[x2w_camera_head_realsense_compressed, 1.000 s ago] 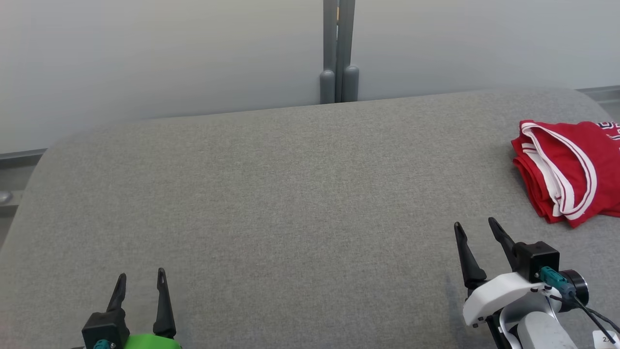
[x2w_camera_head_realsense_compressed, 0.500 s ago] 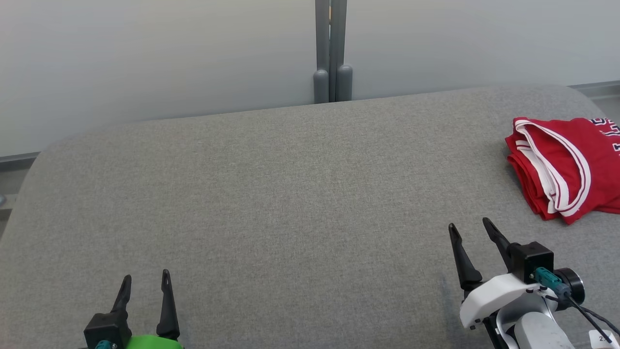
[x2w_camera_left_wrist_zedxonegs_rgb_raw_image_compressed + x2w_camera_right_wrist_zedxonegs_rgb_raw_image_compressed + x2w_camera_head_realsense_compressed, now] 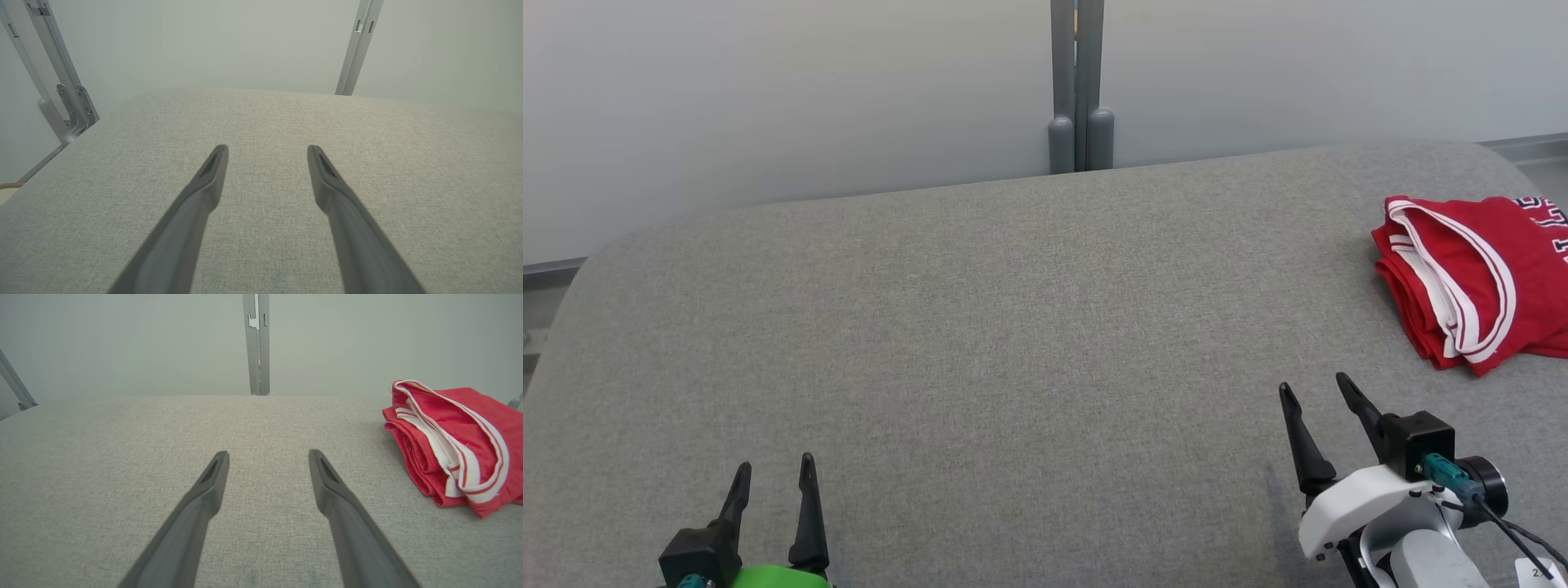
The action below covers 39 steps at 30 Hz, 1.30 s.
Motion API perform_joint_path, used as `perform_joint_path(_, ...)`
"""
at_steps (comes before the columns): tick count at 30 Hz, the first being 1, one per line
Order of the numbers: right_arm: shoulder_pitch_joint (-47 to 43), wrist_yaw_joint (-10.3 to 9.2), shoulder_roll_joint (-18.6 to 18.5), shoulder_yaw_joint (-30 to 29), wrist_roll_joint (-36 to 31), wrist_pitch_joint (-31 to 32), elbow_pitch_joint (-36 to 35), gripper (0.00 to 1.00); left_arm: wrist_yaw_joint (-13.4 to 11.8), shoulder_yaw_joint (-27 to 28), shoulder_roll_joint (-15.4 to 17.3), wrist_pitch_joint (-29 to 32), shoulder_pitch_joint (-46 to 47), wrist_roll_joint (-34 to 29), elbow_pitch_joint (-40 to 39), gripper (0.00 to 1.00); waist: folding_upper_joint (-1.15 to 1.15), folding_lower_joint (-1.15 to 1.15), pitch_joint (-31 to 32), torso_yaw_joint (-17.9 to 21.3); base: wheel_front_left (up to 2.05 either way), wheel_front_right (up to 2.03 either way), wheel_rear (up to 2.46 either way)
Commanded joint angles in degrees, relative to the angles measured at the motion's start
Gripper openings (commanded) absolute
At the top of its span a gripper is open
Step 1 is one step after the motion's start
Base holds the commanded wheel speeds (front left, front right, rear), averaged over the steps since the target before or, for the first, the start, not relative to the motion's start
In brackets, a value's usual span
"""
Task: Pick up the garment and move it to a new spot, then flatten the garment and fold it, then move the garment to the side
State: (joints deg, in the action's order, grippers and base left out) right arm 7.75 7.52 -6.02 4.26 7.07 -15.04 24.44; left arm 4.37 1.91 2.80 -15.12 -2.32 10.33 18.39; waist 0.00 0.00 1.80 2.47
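Head view: folded red garment [image 3: 1478, 278] on grey table [image 3: 980, 327], far right

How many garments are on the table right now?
1. The red garment lies folded at the table's right side, beyond the right gripper; part of it runs out of frame.

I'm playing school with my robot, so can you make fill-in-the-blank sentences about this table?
The folded garment is mostly ____ with white stripes.
It lies on the gray table, toward the robot's ____ side.
The left gripper and the right gripper both stand ____, holding nothing.
Missing words: red; right; open.
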Motion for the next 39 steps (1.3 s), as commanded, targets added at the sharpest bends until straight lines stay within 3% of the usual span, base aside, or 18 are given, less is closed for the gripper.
perform_joint_path(1, 0.1, -0.08, -0.1, 0.2, 0.4, -0.1, 0.3, 1.0, 0.6, -0.2, 0.2, 0.1, -0.1, 0.8, 0.0, 1.0, 0.0, 0.0, 0.0, 0.0, 0.0, 0.0, 0.0)
perform_joint_path(2, 0.1, -0.08, 0.0, 0.2, 0.3, -0.1, 0.4, 0.0, 0.7, -0.2, 0.2, 0.1, 0.0, 0.8, 0.0, 0.0, 0.0, 0.0, 0.0, 0.0, 0.0, 0.0, 0.0)
perform_joint_path(6, -1.1, 0.0, 0.4, 0.1, 0.5, 0.3, 1.8, 0.0, 0.6, -0.1, -0.3, 0.2, -0.1, 1.0, 2.0, 0.0, 0.0, 0.0, 0.0, 0.0, 0.0, 0.0, 0.0)
perform_joint_path(39, -1.6, -0.02, 1.4, -4.3, 34.1, 8.9, -3.5, 0.0, 1.7, 1.6, -0.1, 8.4, 3.0, 33.2, -1.3, 0.0, 0.0, 0.0, -0.5, -0.6, 0.0, 0.0, 0.0)
